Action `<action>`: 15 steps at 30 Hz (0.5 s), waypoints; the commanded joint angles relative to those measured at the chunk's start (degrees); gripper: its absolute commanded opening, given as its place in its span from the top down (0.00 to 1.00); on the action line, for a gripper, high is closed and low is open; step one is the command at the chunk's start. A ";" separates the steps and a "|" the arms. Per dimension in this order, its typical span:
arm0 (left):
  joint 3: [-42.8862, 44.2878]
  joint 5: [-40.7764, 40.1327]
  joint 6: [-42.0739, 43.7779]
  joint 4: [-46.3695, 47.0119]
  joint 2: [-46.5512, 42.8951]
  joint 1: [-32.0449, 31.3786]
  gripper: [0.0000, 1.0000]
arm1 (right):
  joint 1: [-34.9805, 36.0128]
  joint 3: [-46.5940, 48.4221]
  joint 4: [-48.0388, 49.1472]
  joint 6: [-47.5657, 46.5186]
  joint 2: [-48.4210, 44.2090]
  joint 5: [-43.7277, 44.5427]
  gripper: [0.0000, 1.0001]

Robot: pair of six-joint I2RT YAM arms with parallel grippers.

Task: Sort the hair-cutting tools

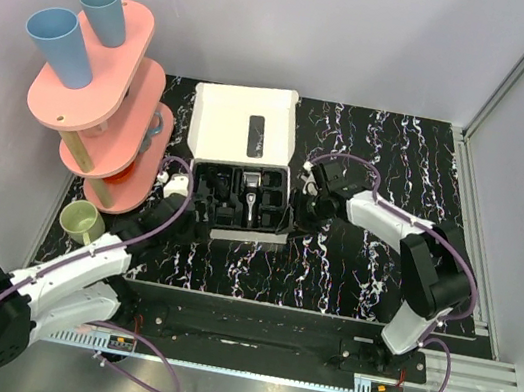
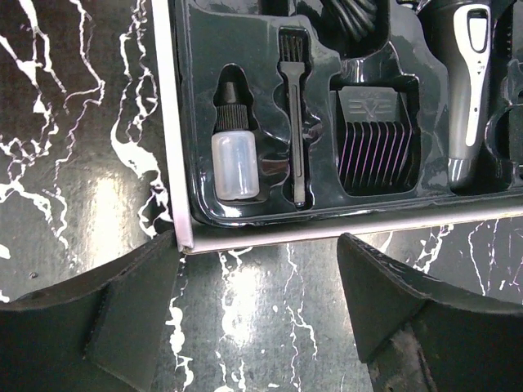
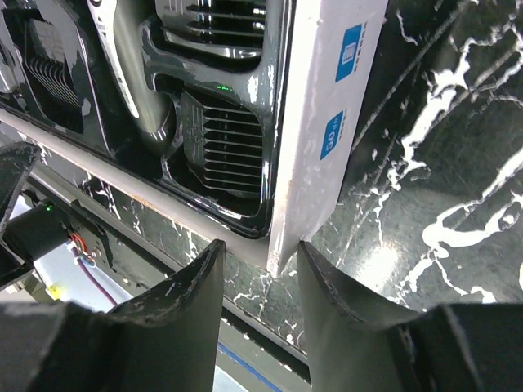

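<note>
My left tool (image 2: 257,245) gapes empty at a corner of the white box (image 2: 166,122), my right tool (image 3: 260,249) half-open astride another, while the clipper (image 2: 470,82) and comb attachment (image 2: 376,147) nested in its tray (image 2: 245,24) look light, stiff and slick, so I'd pinch their narrow flanks.

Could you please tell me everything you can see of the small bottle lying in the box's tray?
The small bottle has a translucent whitish plastic body and a black ribbed cap that tapers to a nozzle. It lies flat in its own moulded recess of the glossy black tray, in the compartment nearest the box's white side wall. Its cap points away from the box's near edge. A slim black brush lies in the next recess, apart from it. Only the tray touches it.
</note>
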 commanded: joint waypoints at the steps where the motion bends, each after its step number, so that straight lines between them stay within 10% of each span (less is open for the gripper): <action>1: 2.09 12.82 0.46 14.14 2.78 -2.87 0.20 | 1.37 -1.25 1.92 1.06 -4.16 -2.15 0.54; 15: 12.28 5.71 5.39 9.59 7.62 -5.69 0.08 | -0.65 1.02 -10.03 4.39 -13.21 17.87 0.44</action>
